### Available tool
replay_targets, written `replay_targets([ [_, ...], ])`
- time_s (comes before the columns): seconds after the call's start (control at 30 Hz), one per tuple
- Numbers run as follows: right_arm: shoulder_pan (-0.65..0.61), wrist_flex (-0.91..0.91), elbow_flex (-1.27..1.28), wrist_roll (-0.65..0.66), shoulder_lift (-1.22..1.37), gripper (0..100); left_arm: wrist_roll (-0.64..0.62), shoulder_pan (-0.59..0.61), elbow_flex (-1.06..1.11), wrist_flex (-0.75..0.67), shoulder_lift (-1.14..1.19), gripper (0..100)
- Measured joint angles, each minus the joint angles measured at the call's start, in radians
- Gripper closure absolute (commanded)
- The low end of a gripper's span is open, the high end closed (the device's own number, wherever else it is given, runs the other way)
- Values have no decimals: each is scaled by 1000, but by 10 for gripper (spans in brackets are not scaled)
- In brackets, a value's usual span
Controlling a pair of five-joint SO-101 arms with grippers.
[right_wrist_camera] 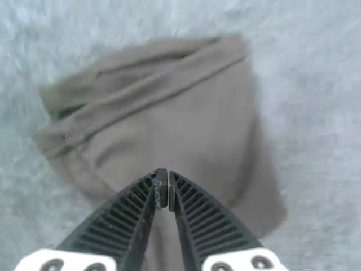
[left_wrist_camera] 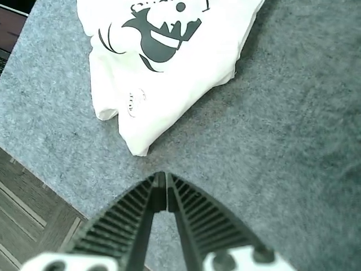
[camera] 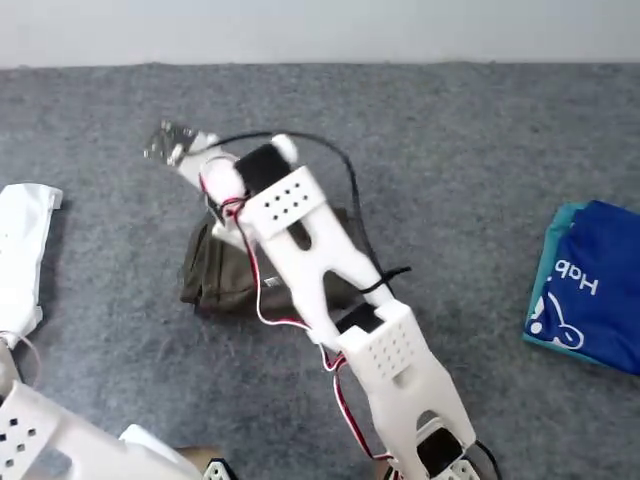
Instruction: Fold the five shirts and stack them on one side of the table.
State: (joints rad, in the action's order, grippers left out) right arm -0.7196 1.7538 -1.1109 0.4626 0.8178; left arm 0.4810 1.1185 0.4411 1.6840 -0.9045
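Observation:
A folded olive shirt (right_wrist_camera: 169, 113) lies on the grey mat, and in the high view the olive shirt (camera: 215, 275) sits left of centre under the right arm (camera: 330, 270). My right gripper (right_wrist_camera: 162, 195) hangs shut just above its near part, with nothing seen between the fingers. A white shirt (left_wrist_camera: 163, 62) with a black print lies folded near the mat's left edge; it is also at the left edge of the high view as the white shirt (camera: 22, 255). My left gripper (left_wrist_camera: 165, 195) is shut over bare mat, a short way from that shirt's corner. A folded blue shirt (camera: 590, 290) rests at the right.
The left arm (camera: 40, 430) sits at the front left corner. The mat's edge and a wooden floor (left_wrist_camera: 28, 226) run close beside the left gripper. Open grey mat (camera: 470, 170) lies between the olive and blue shirts.

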Motion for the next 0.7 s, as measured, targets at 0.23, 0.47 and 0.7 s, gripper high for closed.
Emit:
replay_targets([
  [0.23, -120, -2, 23, 0, 101, 988, -5, 0, -54, 3, 0, 985],
  [0.47, -244, -61, 23, 0, 150, 988, -5, 0, -54, 15, 0, 985],
  [0.7, -207, 0, -101, -72, 123, 983, -8, 0, -54, 15, 0, 985],
])
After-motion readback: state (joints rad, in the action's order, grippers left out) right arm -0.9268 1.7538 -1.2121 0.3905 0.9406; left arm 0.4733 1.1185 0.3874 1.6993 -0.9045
